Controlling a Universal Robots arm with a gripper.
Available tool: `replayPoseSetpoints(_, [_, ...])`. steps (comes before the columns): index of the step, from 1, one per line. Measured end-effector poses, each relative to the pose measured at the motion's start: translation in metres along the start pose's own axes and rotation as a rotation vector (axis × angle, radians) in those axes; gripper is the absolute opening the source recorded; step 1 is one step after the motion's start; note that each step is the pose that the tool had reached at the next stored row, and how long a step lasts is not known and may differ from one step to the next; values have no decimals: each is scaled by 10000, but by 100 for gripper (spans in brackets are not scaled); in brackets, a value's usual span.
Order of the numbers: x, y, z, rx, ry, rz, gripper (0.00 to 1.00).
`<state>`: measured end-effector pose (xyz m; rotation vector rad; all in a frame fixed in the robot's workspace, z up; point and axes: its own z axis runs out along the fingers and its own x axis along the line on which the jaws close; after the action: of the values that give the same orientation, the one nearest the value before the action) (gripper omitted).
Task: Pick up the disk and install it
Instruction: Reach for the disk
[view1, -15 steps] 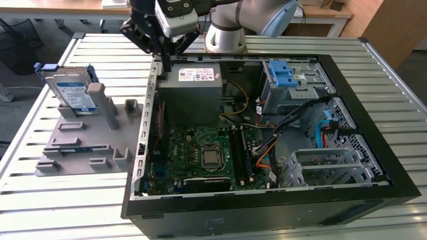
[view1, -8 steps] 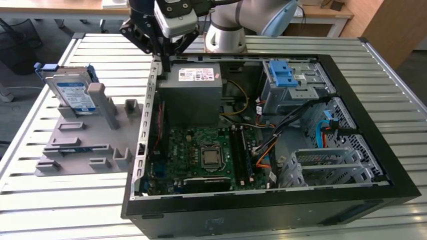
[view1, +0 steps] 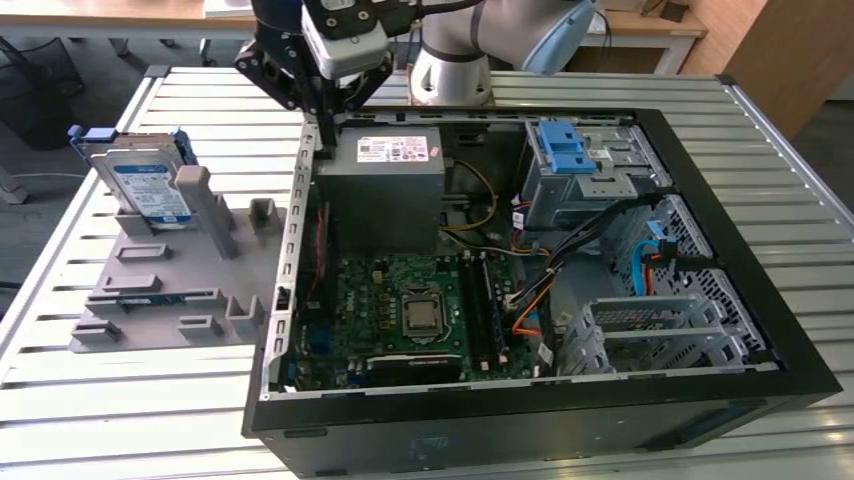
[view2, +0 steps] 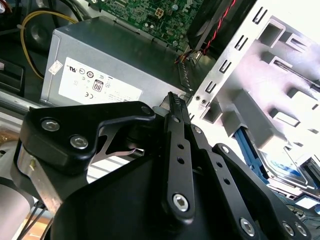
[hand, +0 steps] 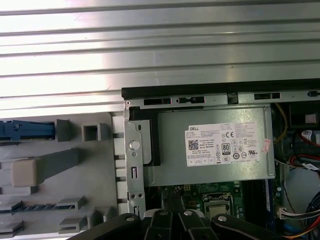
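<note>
The hand (view1: 324, 138) is hanging with its fingers drawn narrow and together, gripping nothing, directly over the far end of the computer case's (view1: 534, 420) metal side wall (view1: 300, 250) on the exterior view's left. In the second wrist view the ribbed fingertips (view2: 174, 101) are sitting just beside the edge of the power supply (view2: 100, 65); whether they are touching the wall edge cannot be told. The disk (view1: 144, 185) is standing upright on its short end at the far end of the grey holder (view1: 160, 300), outside the case and well apart from the hand, with its labelled face turned toward the camera and its blue frame showing along the top. A tall grey post (view1: 198, 200) of the holder is standing just beside the disk, between it and the case. The holder is lying flat on the slatted metal table (view1: 134, 420), close along the case's side wall. Inside the case, the power supply is occupying the far corner next to the hand, and the motherboard (view1: 400, 310) is lying below it. The drive cage (view1: 587, 190) with the blue latch (view1: 567, 152) is sitting at the far corner on the exterior view's right, and cables (view1: 641, 250) are crossing the floor beside it.
</note>
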<state>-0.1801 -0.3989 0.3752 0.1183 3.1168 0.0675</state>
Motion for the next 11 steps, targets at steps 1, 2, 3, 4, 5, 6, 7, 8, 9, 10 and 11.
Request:
replayPoseSetpoints(1, [1,0,1,0,-1,0,11])
replayPoseSetpoints(2, [16,-2,18,-1,-1,0,11])
replayPoseSetpoints(3, [41,-4,34,0,12,1,11])
replayPoseSetpoints(4, [42,-5,35,-1,12,1,11])
replayPoseSetpoints(5, [44,-5,35,0,12,1,11])
replayPoseSetpoints(6, [47,-5,35,0,12,1,11])
replayPoseSetpoints(7, [49,-5,36,0,12,1,11])
replayPoseSetpoints(8, [51,-5,36,0,12,1,11])
replayPoseSetpoints(9, [54,-5,37,1,13,2,11])
replayPoseSetpoints(10, [58,-6,37,1,13,2,11])
replayPoseSetpoints(11, [61,-6,38,0,13,1,11])
